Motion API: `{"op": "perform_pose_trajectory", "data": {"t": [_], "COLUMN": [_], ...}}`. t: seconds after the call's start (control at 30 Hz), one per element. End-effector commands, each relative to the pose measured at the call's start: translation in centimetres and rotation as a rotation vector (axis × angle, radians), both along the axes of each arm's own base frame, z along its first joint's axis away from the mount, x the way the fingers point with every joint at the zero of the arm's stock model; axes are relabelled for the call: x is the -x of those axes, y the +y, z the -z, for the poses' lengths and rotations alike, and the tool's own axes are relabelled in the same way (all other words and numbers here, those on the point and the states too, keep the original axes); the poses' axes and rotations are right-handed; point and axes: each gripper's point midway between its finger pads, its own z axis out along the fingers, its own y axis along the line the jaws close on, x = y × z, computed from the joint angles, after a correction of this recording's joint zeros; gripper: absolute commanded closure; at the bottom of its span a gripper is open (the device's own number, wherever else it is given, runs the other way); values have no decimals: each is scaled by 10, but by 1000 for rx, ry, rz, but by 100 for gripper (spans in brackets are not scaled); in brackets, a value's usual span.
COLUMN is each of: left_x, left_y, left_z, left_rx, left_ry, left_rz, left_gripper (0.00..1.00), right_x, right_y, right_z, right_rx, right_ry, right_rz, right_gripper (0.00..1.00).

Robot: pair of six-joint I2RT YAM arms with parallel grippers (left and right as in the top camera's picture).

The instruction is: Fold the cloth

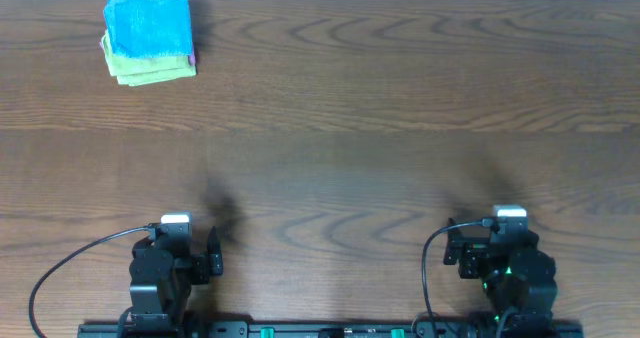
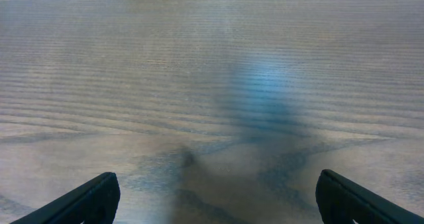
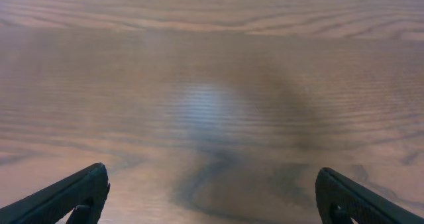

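I am holding left gripper (image 2: pixel 216 179) and right gripper (image 3: pixel 212 173) released, grasping nothing, since the cloth (image 1: pixel 148 24) is lying folded far ahead of my left jaws, seemingly finished.

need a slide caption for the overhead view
Blue cloth folded on a green cloth at the table's far left corner

The cloth (image 1: pixel 148 23) lies atop a folded stack (image 1: pixel 150 73); stack sits at table's (image 1: pixel 350 128) far-left corner.

Three cloths (image 1: pixel 148 23) (image 1: pixel 150 71) (image 1: pixel 192 58), two end effectors (image 2: pixel 218 197) (image 3: pixel 212 194), one table (image 1: pixel 350 128)
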Motion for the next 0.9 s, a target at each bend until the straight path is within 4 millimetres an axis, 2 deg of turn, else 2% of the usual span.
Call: {"op": "perform_pose_trajectory", "data": {"t": [0.0, 0.2, 0.87], "left_x": [2, 2, 2], "left_y": [-2, -2, -2], "left_z": [9, 9, 9], "left_rx": [-5, -5, -5], "left_ry": [22, 22, 22], "left_rz": [16, 16, 16], "left_gripper": [5, 5, 5], "right_x": [0, 1, 0], "right_y": [-2, -1, 0], "right_z": [8, 25, 24], "right_rx": [37, 30, 33], "right_ry": [-5, 8, 4], "right_rz": [-18, -19, -26], "right_gripper": [1, 1, 1]}}
